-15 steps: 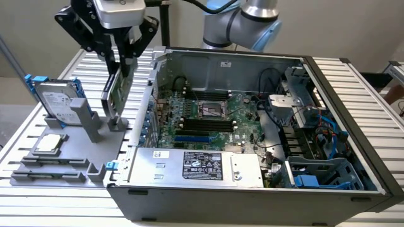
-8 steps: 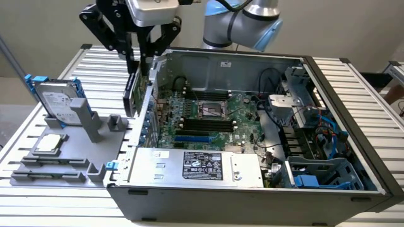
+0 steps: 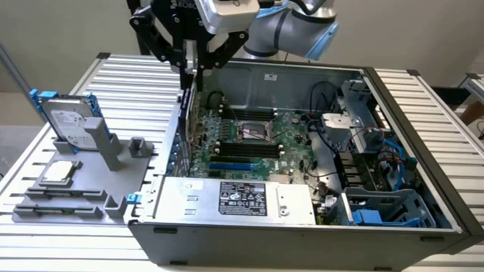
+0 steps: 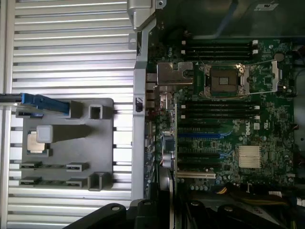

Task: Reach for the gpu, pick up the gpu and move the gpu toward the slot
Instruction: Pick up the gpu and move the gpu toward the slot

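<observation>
The gpu hangs edge-on as a thin dark card under my gripper, which is shut on its upper edge. It is upright just inside the open computer case's wall on the exterior view's left, above the edge of the green motherboard. In the wrist view the gpu is a thin strip with a silver metal part, running out from between the black fingers of the gripper. The blue expansion slot and the white slot lie beside it.
On the exterior view's left, a grey fixture on the slatted table holds a silver hard drive with blue rails and a small square silver chip. The power supply, CPU socket and cables crowd the case.
</observation>
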Robot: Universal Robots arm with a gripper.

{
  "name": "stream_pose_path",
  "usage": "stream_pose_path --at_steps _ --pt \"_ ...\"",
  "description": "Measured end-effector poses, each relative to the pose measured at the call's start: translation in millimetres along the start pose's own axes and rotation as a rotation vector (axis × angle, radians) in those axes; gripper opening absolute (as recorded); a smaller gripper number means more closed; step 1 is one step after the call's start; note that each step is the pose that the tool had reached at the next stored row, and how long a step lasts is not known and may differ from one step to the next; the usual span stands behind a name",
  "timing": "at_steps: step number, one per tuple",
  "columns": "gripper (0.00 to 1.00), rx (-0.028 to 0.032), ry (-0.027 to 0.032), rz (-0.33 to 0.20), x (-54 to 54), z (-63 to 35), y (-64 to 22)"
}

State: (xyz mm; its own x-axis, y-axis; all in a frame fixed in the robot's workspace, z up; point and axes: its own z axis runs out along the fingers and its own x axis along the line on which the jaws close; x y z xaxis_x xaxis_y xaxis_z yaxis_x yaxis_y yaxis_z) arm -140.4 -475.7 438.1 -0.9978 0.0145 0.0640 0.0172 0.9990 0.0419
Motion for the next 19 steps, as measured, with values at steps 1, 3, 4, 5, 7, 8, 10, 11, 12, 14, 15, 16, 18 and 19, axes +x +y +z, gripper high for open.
stream_pose_path --at_steps 1,3,4,5,7,8,10,11,12,14,15,16,18,19 --pt "0.26 -0.0001 0.0 0.0 -4.5 -0.3 0.1" --pt "0.26 -0.0002 0.0 0.0 -13.5 -0.9 0.2" --pt "0.26 -0.0002 0.0001 0.0 -17.9 -1.1 0.3" --pt "0.26 -0.0002 0.0001 0.0 -22.4 -1.3 0.4" --pt "0.26 -0.0003 0.0 0.0 -31.7 -1.6 0.8" --pt "0.26 -0.0002 0.0001 0.0 -36.2 -1.6 1.2" --pt "0.26 -0.0002 0.0 0.0 -45.2 -1.5 2.3" --pt "0.26 -0.0003 0.0 0.0 -49.7 -1.3 3.0" --pt "0.26 -0.0003 0.0 0.0 -54.6 -1.2 3.9" --pt "0.26 -0.0002 0.0001 0.0 -63.3 -1.0 6.1" --pt "0.26 -0.0002 0.0 0.0 -67.8 -0.8 7.4" --pt "0.26 -0.0002 0.0001 0.0 -72.4 -0.6 8.9" --pt "0.26 -0.0003 0.0 0.0 -81.6 -0.2 11.7" --pt "0.26 -0.0002 0.0 0.0 -86.1 0.0 13.1"
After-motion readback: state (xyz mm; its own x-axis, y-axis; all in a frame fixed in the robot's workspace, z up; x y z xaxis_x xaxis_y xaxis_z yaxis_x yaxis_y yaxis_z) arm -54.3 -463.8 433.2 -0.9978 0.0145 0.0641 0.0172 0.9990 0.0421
